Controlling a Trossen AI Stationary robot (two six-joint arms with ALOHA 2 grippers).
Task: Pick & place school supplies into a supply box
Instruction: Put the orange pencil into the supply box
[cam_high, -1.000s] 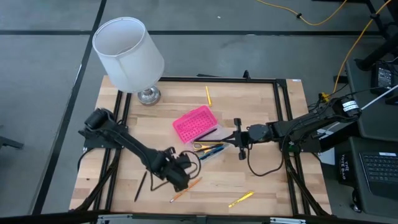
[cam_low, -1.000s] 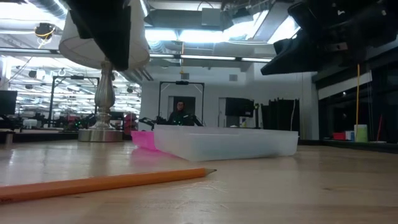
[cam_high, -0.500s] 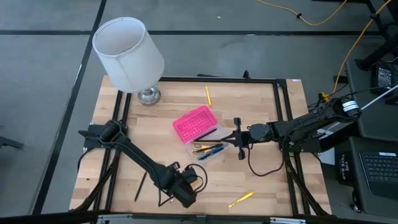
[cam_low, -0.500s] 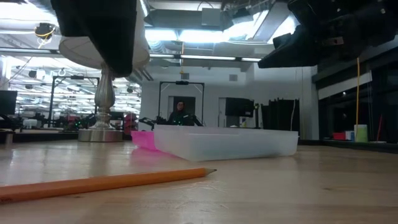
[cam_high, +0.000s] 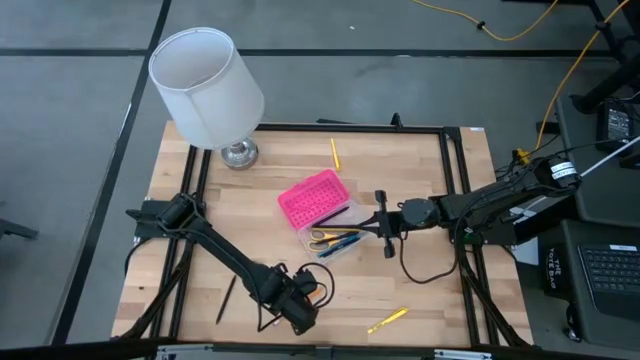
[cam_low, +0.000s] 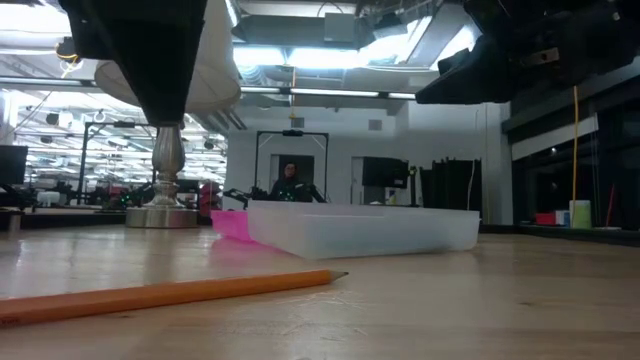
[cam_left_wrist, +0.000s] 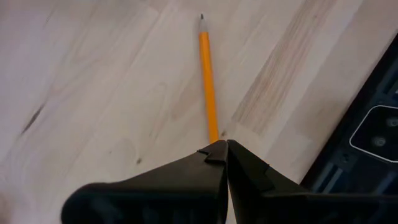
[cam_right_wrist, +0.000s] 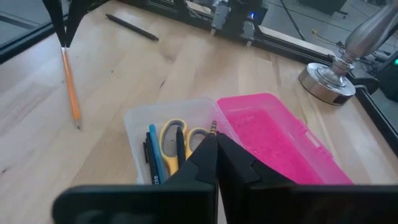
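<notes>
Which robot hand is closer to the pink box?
The right hand. It hovers just beside the pink box, shut. The left hand is farther off near the table's front edge, shut above an orange pencil.

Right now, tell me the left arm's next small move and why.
Probably open and lower: the left gripper is shut in the air above the orange pencil, which lies flat on the table. It has to grip the pencil before carrying it to the supply box.

Lamp (cam_high: 207, 88) (tall) at table's (cam_high: 420, 210) far-left corner
</notes>
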